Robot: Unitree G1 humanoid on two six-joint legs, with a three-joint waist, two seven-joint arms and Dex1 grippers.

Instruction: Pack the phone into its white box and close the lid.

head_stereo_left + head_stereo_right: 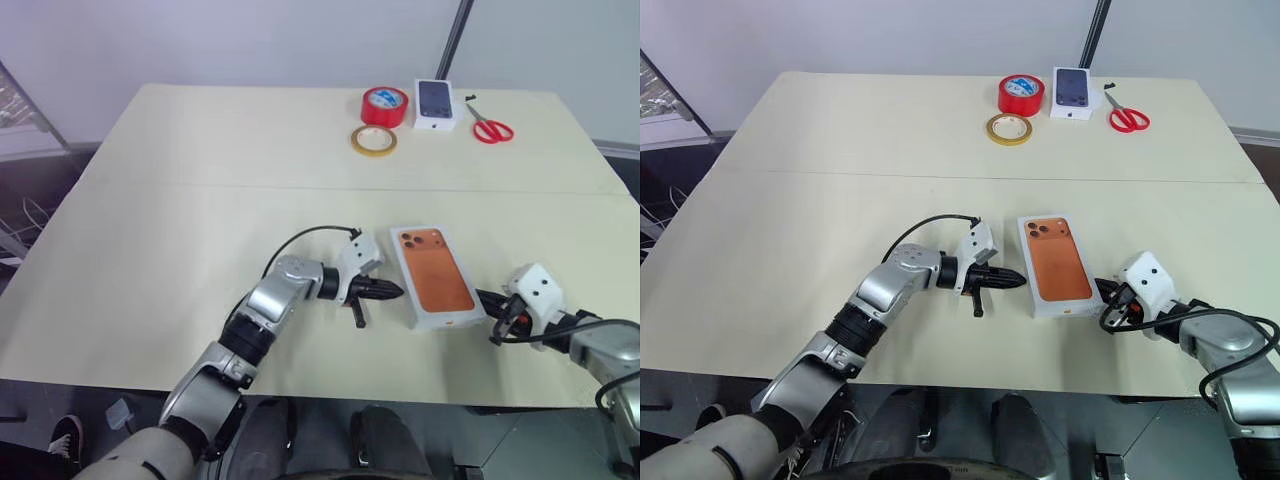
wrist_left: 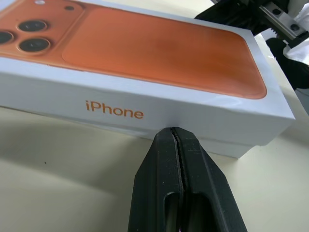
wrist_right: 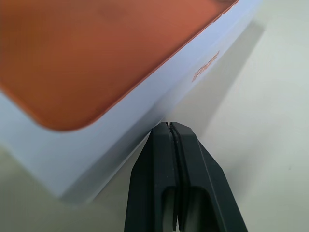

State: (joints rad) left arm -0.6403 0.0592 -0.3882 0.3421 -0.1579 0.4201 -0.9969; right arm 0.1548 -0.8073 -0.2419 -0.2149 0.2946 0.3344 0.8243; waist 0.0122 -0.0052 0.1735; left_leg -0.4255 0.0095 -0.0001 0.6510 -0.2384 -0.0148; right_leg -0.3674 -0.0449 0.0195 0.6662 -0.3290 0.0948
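Left gripper (image 1: 392,292): fingers clenched, empty, tips at the box's left side.
Right gripper (image 1: 484,297): fingers pressed together, empty, at the near right corner.
White rectangular box with orange phone print (image 1: 433,276): lid on, flat on cream desk (image 1: 180,240), between both grippers.
Phone: not visible; cannot tell where.

white box (image 1: 436,278) | lid on, orange phone print up | flat, table's near half

arms: silver metal links, black joints | wrists: white housings, dark screws | cables: black, looped | fingers (image 2: 181,193): black, tapered
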